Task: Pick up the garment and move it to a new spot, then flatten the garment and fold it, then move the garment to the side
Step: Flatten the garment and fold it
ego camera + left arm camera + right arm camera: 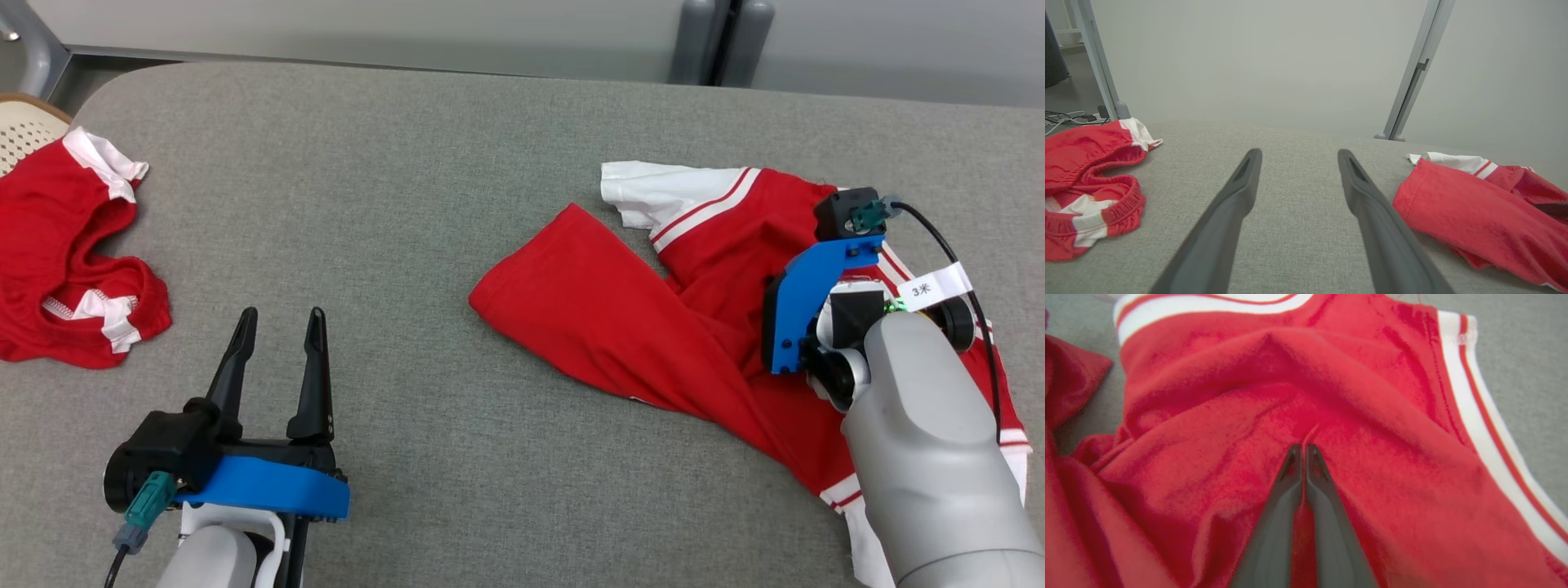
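Observation:
The garment (pixel 620 318) is a crumpled red shirt with white, red-striped trim, lying on the right half of the grey table (pixel 408 204). My right arm reaches down onto its middle. In the right wrist view my right gripper (pixel 1303 447) is shut, with a small ridge of the red cloth (pixel 1372 416) pinched between its fingertips. My left gripper (pixel 280 318) stands open at the lower left over bare table, well apart from the garment. In the left wrist view its fingers (pixel 1249 171) are spread wide, with the garment (pixel 1466 204) off to their right.
A second red piece with white trim (pixel 73 253) lies bunched at the table's left edge, also seen in the left wrist view (pixel 1086 183). A wicker chair back (pixel 24 122) shows at the far left. Grey posts (pixel 718 41) stand behind the table's rear edge.

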Controlling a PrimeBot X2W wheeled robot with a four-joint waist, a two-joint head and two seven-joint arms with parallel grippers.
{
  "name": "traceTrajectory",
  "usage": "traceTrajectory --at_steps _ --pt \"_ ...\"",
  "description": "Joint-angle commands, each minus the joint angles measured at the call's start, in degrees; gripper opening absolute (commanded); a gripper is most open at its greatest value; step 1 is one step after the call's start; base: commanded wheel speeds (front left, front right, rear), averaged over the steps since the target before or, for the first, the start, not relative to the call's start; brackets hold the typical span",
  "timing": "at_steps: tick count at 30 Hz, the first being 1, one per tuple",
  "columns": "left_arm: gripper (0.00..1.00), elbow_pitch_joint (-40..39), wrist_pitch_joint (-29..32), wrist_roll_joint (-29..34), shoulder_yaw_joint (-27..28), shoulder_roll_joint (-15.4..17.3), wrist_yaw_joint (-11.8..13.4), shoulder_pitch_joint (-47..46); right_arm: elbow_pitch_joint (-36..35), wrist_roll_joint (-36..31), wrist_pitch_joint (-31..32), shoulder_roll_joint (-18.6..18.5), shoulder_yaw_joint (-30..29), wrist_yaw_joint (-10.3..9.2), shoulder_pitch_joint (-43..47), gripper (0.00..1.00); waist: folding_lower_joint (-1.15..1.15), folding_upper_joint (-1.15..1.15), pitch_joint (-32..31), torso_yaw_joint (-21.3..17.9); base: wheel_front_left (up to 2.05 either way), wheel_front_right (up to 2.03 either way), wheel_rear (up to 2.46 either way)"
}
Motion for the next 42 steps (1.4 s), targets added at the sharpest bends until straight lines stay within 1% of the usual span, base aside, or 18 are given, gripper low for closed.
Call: traceTrajectory --at_steps 1,8,12,14,16,17,18,24,29,31,33,37,42 --pt "1.00 0.1 -0.3 0.5 0.3 -0.2 -0.3 -1.0 0.7 0.5 -1.9 0.2 -0.2 0.05 -1.6 0.00 0.00 0.00 0.6 0.4 0.00 0.00 0.00" --pt "1.00 0.6 -0.3 1.4 0.8 -1.1 -1.2 -2.2 4.0 -0.4 -12.2 0.1 -1.8 0.04 -7.9 0.00 0.00 0.00 1.4 1.3 0.00 0.00 0.00" --pt "1.00 0.7 -0.3 2.0 1.3 -1.6 -1.6 -2.5 5.7 -1.4 -18.6 0.1 -3.9 0.04 -11.1 0.00 0.00 0.00 1.4 1.7 0.00 0.00 0.00" --pt "1.00 0.9 -0.3 2.3 1.4 -2.0 -2.0 -2.5 6.8 -0.3 -22.7 0.1 -4.5 0.04 -12.7 0.00 0.00 0.00 1.3 2.0 0.00 0.00 0.00" --pt "1.00 1.2 -0.3 2.6 1.6 -2.3 -2.3 -2.4 8.9 0.0 -25.3 0.1 -4.6 0.04 -13.1 0.00 0.00 0.00 1.0 2.2 0.00 0.00 0.00" --pt "1.00 1.3 -0.3 2.7 1.7 -2.4 -2.4 -2.3 10.2 0.7 -26.0 0.1 -4.7 0.04 -13.3 0.93 0.00 0.00 0.8 2.2 0.00 0.00 0.00" --pt "1.00 1.5 -0.3 2.8 1.9 -2.5 -2.5 -2.1 11.3 0.9 -26.7 0.1 -4.6 0.04 -13.7 1.00 0.00 0.00 0.5 2.1 0.00 0.00 0.00" --pt "1.00 2.4 -0.3 3.5 2.9 -2.6 -2.9 -0.6 16.1 2.5 -31.2 0.1 -1.9 0.04 -12.4 1.00 0.00 0.00 -2.0 0.9 0.00 0.00 0.00" --pt "1.00 2.8 -0.3 3.7 3.8 -2.3 -2.8 1.4 15.6 5.5 -37.5 0.1 2.5 0.04 -8.6 1.00 0.00 0.00 -5.2 -1.1 0.00 0.00 0.00" --pt "1.00 2.8 -0.3 3.8 4.3 -2.0 -2.5 2.9 13.3 8.0 -39.8 0.1 5.5 0.04 -5.5 1.00 0.00 0.00 -7.1 -2.9 0.00 0.00 0.00" --pt "1.00 2.6 -0.3 3.8 4.6 -1.7 -2.2 3.9 10.9 7.5 -40.9 0.1 7.0 0.04 -3.0 1.00 0.00 0.00 -8.2 -4.0 0.00 0.00 0.00" --pt "1.00 2.5 -0.2 3.8 4.6 -1.3 -1.9 5.9 3.9 6.3 -42.0 -0.1 7.7 0.04 3.4 1.00 0.00 0.00 -10.1 -5.9 0.00 0.00 0.00" --pt "1.00 2.6 0.0 3.3 4.9 -0.8 -1.5 7.4 -6.6 6.0 -41.6 -0.1 6.3 0.04 13.2 1.00 0.00 0.00 -11.0 -7.8 0.00 0.00 0.00"
